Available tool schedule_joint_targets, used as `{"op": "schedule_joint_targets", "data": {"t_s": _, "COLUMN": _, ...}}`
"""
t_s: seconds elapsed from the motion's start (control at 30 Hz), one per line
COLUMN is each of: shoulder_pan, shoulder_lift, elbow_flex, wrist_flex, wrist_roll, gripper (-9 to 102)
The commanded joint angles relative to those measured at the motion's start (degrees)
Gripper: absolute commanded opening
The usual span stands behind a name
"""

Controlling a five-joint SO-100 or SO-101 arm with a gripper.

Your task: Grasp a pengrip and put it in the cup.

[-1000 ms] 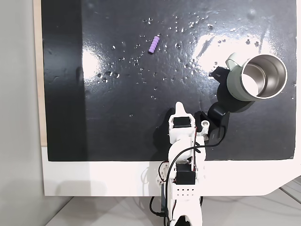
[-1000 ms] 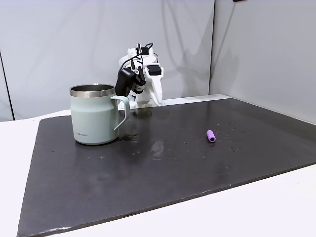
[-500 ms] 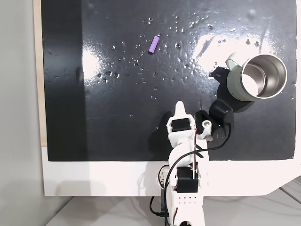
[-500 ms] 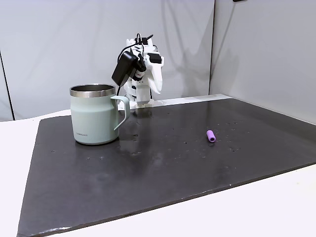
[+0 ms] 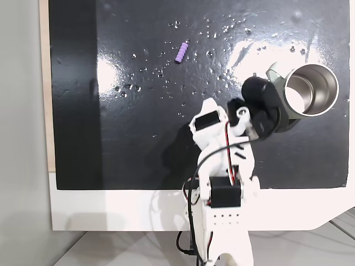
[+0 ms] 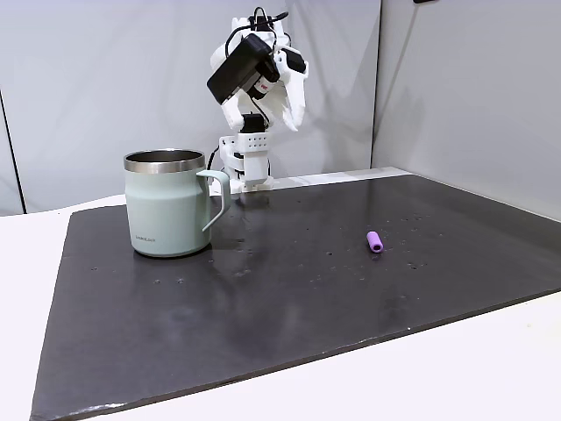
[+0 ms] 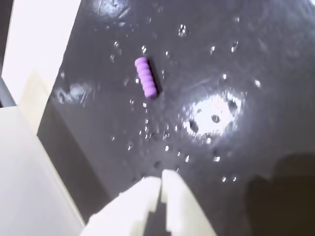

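Pengrip lies loose on the dark mat; pincer raised and empty.

The pengrip (image 5: 181, 52) lies flat on the black mat (image 5: 138, 138), toward the mat's far edge as the top-down fixed view shows it, with bare, water-speckled surface all around it; in the wrist view it (image 7: 146, 77) sits near the mat's left edge, beside the white tabletop (image 7: 39, 34). The cup (image 5: 304, 91) stands upright near the mat's right edge in that top-down view, well apart from the pengrip, its steel mouth open. In the side fixed view the cup (image 6: 169, 203) has its handle turned toward the arm. The pincer (image 6: 290, 110) hangs high above the mat near the arm's base, tips pressed together (image 7: 161, 184), holding nothing.
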Motion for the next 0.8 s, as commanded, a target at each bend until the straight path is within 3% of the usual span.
{"op": "schedule_joint_targets", "data": {"t_s": 0.0, "shoulder_pan": 1.67, "shoulder_lift": -9.23, "elbow_flex": -10.46, "wrist_flex": -2.11, "wrist_roll": -3.96, "gripper": 1}}
{"op": "schedule_joint_targets", "data": {"t_s": 0.27, "shoulder_pan": 2.11, "shoulder_lift": -28.21, "elbow_flex": -24.87, "wrist_flex": -2.11, "wrist_roll": -10.72, "gripper": 7}}
{"op": "schedule_joint_targets", "data": {"t_s": 0.53, "shoulder_pan": 0.53, "shoulder_lift": -38.67, "elbow_flex": -27.42, "wrist_flex": -10.99, "wrist_roll": -16.26, "gripper": 17}}
{"op": "schedule_joint_targets", "data": {"t_s": 0.77, "shoulder_pan": -2.20, "shoulder_lift": -49.31, "elbow_flex": -31.99, "wrist_flex": -13.01, "wrist_roll": -17.40, "gripper": 23}}
